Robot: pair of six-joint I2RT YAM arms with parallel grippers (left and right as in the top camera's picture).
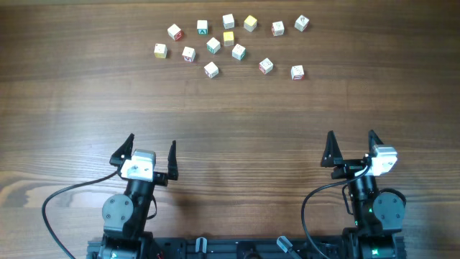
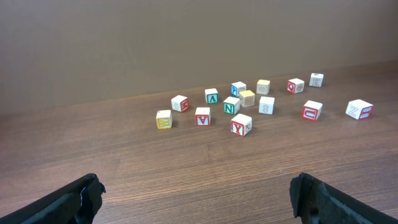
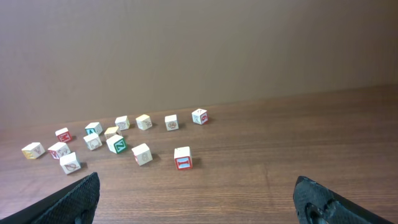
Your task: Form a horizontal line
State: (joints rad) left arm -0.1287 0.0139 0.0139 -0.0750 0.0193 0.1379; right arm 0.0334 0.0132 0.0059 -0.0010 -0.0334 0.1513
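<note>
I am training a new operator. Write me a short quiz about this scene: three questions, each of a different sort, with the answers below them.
1. True or false: the cubes already stand in one straight row, touching edge to edge.
2. How do the left claw and the right claw stand? A) both open, holding nothing; B) both shut on a cube; C) one open, one shut.
3. Count: how many cubes lie on the table?
Key: 1 false; 2 A; 3 fourteen.
</note>
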